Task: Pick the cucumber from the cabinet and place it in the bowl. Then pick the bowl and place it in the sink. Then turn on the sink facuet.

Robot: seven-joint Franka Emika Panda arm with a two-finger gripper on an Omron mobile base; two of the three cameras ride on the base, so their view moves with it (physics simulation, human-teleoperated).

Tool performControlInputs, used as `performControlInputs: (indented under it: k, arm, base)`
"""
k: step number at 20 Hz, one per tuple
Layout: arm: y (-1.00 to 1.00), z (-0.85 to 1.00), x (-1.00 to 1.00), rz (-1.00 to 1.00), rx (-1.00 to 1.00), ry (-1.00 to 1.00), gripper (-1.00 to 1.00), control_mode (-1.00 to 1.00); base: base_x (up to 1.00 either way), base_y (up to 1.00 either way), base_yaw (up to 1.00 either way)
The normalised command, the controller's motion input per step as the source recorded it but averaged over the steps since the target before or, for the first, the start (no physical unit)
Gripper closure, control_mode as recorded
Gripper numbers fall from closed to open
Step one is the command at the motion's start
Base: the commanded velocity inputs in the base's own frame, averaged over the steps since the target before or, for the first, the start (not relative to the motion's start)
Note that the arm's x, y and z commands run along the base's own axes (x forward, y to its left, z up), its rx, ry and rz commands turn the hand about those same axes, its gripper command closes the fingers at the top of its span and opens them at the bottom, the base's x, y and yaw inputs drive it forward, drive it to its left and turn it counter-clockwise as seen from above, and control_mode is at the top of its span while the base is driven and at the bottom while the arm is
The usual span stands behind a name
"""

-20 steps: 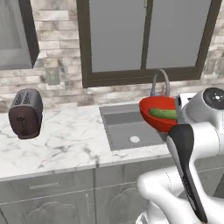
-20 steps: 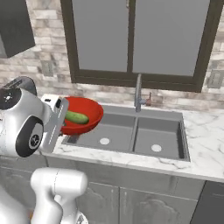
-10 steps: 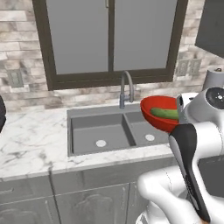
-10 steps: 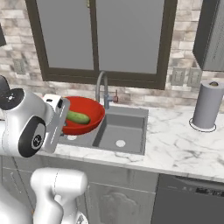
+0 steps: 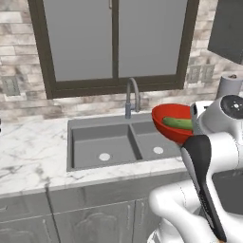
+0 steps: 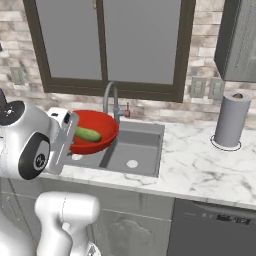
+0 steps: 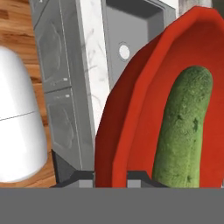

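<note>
The gripper (image 7: 110,177) is clamped on the rim of the glossy red bowl (image 6: 92,131), in which the slender, pebbled green cucumber (image 6: 88,134) is carried. Since a second ago the whole scene has slid sideways, so the base has driven. The bowl is now held short of the grey metal sink (image 5: 102,142), so driving closer seems next.
</note>
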Motion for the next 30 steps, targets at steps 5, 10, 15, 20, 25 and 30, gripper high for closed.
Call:
performControlInputs:
  k: [5,10,15,20,25,30]
  arm:
    - [0.00,0.00,0.00,0.00,0.00,0.00,1.00,1.00]
    - [0.00,0.00,0.00,0.00,0.00,0.00,1.00,1.00]
    - [0.00,0.00,0.00,0.00,0.00,0.00,1.00,1.00]
    - [0.00,0.00,0.00,0.00,0.00,0.00,1.00,1.00]
    - [0.00,0.00,0.00,0.00,0.00,0.00,1.00,1.00]
    - [0.00,0.00,0.00,0.00,0.00,0.00,1.00,1.00]
  base:
    - [0.30,-0.48,0.00]
    - [0.42,-0.24,0.00]
    - [0.27,0.00,0.00]
    - [0.25,0.00,0.00]
    - [0.50,0.00,0.00]
    - [0.48,0.00,0.00]
